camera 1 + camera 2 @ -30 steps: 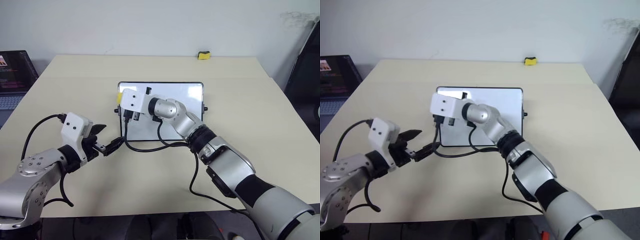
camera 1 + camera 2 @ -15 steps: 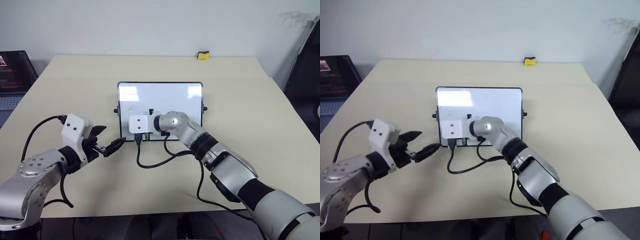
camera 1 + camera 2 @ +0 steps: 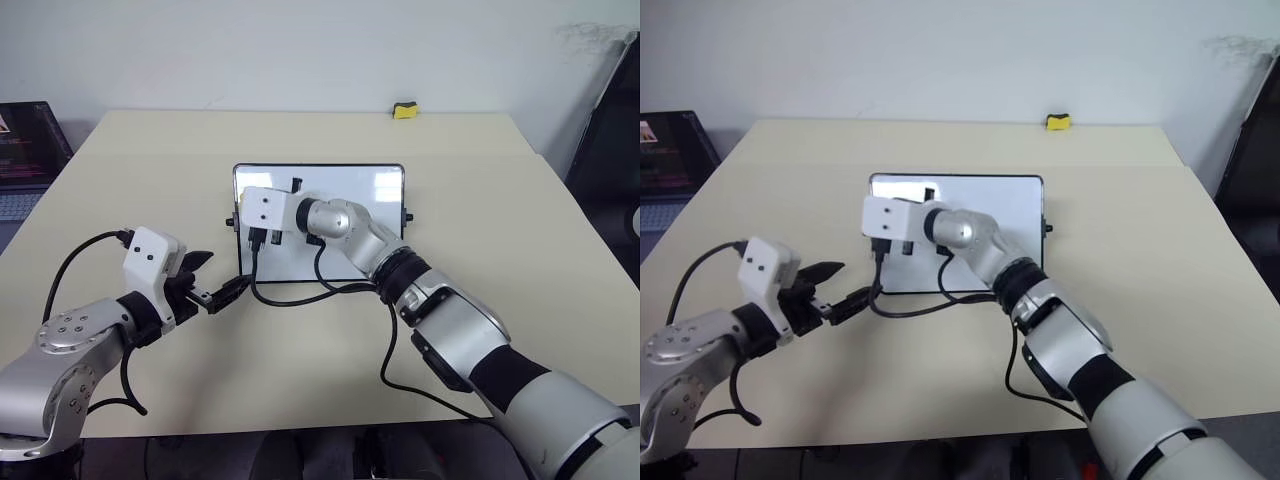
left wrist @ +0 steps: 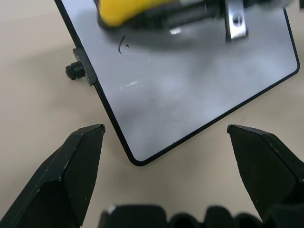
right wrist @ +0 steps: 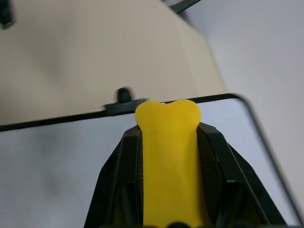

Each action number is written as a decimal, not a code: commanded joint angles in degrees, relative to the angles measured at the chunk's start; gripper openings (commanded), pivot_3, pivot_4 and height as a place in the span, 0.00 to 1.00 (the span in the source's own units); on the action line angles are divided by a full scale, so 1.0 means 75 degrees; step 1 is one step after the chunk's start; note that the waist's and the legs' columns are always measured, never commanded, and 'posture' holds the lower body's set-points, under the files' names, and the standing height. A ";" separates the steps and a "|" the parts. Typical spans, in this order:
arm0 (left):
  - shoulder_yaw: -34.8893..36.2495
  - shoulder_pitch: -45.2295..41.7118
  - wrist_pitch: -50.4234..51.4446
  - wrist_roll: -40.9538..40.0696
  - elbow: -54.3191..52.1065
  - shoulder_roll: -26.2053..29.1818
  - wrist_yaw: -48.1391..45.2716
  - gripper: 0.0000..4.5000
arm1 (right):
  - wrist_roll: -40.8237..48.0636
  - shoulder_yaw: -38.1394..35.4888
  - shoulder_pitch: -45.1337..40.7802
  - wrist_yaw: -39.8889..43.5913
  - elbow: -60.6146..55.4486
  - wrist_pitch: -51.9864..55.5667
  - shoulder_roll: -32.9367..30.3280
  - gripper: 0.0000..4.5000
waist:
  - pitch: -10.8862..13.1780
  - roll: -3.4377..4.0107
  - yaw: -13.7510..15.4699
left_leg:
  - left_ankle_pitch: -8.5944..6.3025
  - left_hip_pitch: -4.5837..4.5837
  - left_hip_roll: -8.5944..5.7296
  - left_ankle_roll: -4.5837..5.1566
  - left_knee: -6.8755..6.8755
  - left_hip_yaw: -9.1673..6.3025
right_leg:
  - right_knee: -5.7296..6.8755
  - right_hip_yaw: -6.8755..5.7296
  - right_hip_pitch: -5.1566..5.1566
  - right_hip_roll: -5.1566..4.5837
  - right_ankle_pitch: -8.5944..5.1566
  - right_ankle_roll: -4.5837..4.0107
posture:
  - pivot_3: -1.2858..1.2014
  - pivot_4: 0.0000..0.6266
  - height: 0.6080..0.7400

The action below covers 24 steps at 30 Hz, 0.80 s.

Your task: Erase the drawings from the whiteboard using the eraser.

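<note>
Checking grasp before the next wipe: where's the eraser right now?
The eraser is clamped in the right hand, over the whiteboard near its left edge; in the left wrist view it sits just beside a small leftover mark.

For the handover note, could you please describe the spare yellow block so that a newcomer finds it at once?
Start at the beige table and go to its far edge, beyond the whiteboard. There a small yellow-and-black block lies alone; the other yellow eraser is clamped in the right gripper.

A beige table (image 3: 520,260) carries the whiteboard (image 3: 375,195) at centre frame and, seemingly, a small yellow-and-black block (image 3: 404,110) at its upper edge.
</note>
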 commanded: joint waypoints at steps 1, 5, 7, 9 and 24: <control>0.0109 -0.0089 -0.0079 -0.0028 -0.0251 0.0029 0.0002 1.00 | -0.0083 0.0020 -0.0215 -0.0017 0.0208 0.0085 0.0131 0.26 | 0.0000 0.0000 0.0000 | 0.0000 0.0000 0.0000 0.0000 0.0000 -0.0001 | 0.0000 -0.0001 0.0000 0.0000 0.0000 0.0000 | 0.52 0.24 1.00; 0.0123 -0.0065 -0.0072 -0.0044 -0.0300 0.0009 0.0028 1.00 | 0.0212 -0.0282 -0.0216 0.0090 0.0365 0.0142 0.0157 0.26 | 0.0000 0.0000 0.0000 | 0.0000 0.0000 -0.0001 0.0000 0.0001 -0.0001 | 0.0001 -0.0001 0.0000 0.0000 0.0000 0.0000 | 0.52 0.24 1.00; 0.0152 -0.0014 -0.0080 -0.0043 -0.0316 0.0001 0.0030 1.00 | 0.0312 -0.0452 -0.0263 -0.0102 0.0419 0.0191 0.0082 0.26 | 0.0001 0.0001 0.0001 | 0.0000 0.0000 0.0000 0.0000 0.0001 -0.0003 | 0.0001 -0.0002 0.0000 0.0000 0.0000 0.0000 | 0.52 0.24 1.00; 0.0152 0.0009 -0.0084 -0.0043 -0.0332 -0.0012 0.0039 1.00 | 0.0450 -0.0673 -0.0322 -0.0234 0.0526 0.0279 0.0035 0.26 | 0.0000 0.0001 0.0003 | 0.0000 0.0000 0.0000 0.0000 0.0000 -0.0002 | 0.0001 -0.0002 0.0000 0.0000 0.0000 -0.0001 | 0.52 0.24 1.00; 0.0129 -0.0036 -0.0067 -0.0055 -0.0347 -0.0022 0.0058 1.00 | -0.0021 0.0033 0.0208 0.1000 0.0857 0.0333 -0.0083 0.26 | -0.0002 -0.0001 0.0014 | 0.0001 0.0017 -0.0002 0.0001 0.0003 -0.0004 | 0.0015 -0.0001 0.0009 0.0001 0.0001 -0.0002 | 0.52 0.24 1.00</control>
